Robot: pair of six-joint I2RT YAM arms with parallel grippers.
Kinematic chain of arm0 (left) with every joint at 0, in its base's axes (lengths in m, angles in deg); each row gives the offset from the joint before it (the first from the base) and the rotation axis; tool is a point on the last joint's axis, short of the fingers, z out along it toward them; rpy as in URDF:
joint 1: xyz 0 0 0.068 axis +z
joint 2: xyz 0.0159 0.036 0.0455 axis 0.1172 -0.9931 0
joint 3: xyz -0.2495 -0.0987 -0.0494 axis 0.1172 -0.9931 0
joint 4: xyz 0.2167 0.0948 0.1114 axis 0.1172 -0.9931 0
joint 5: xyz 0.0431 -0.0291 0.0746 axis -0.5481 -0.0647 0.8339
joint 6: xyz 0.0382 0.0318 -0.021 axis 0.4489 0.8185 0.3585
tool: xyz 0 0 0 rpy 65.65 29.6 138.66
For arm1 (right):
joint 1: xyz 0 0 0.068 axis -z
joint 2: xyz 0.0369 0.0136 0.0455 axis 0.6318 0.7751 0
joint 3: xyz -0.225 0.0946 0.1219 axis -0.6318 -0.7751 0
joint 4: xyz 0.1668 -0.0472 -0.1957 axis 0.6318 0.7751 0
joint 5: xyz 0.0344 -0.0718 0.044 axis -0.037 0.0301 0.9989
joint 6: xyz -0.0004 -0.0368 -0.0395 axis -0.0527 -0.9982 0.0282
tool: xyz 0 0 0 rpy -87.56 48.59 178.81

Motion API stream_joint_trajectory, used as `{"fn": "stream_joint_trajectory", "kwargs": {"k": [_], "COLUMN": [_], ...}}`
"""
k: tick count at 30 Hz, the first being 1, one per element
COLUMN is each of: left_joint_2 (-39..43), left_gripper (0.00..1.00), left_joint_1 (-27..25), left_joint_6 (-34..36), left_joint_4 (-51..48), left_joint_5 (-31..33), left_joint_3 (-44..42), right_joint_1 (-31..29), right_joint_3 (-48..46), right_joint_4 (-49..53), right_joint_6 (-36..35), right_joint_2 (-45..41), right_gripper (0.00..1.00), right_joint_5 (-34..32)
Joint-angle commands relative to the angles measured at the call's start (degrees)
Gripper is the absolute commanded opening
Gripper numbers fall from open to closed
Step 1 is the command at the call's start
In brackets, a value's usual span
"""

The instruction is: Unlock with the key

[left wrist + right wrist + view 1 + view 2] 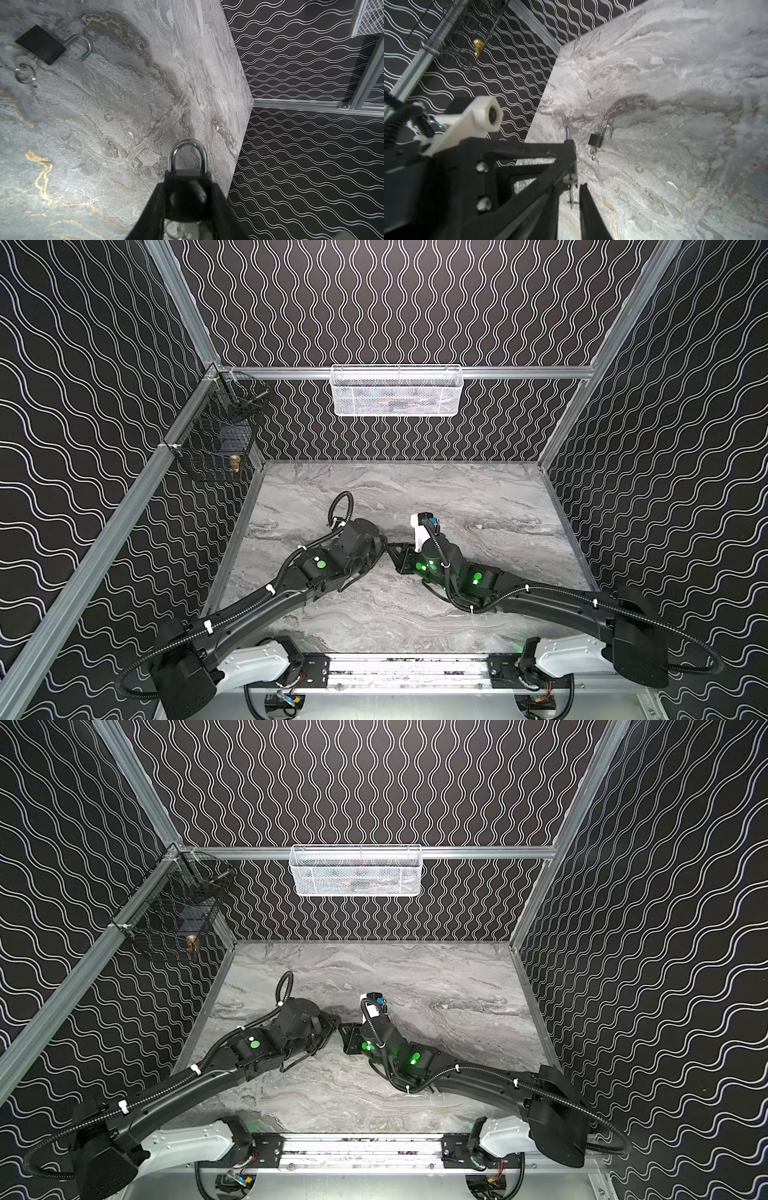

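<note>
**A:** Where's the padlock (pixel 187 197)?

**B:** The left gripper (pixel 188 184) clamps its black body, up over the middle of the table (pixel 457 497). The shackle (pixel 172 160) is shut.

**A:** And the key (pixel 571 195)?

**B:** It sticks out of the underside of that padlock, seen edge-on in the right wrist view.

**A:** What about the right gripper (pixel 569 189)?

**B:** It meets the left gripper mid-table. Its jaws are narrow, with one finger on each side of the key. They don't pinch it yet.

**A:** Is there anything else down there?

**B:** A second padlock (pixel 40 44) lies flat on the table, well in from the edges. Its shackle is swung open and a second key (pixel 24 61) is at its base.
</note>
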Motion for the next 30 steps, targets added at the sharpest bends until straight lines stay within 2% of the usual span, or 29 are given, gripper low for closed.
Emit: {"fn": "stream_joint_trajectory", "kwargs": {"k": [1, 20, 30], "left_joint_2": [0.4, 1.1, 0.9], "left_gripper": [0.0, 0.0, 0.0], "left_joint_1": [0.0, 0.0, -0.1], "left_joint_6": [0.6, 0.1, 0.8], "left_joint_4": [0.1, 2.3, 5.6], "left_joint_5": [0.4, 0.1, -5.5], "left_joint_3": [0.4, 0.1, 1.1], "right_joint_1": [0.3, 0.6, 0.8], "right_joint_3": [0.0, -0.7, -0.9], "right_joint_4": [-1.8, -2.4, -6.1], "right_joint_6": [0.9, 2.8, 3.1], "right_joint_2": [0.3, 1.5, 1.8], "right_gripper": [0.2, 0.06, 0.0], "right_joint_5": [0.7, 3.9, 4.7]}}
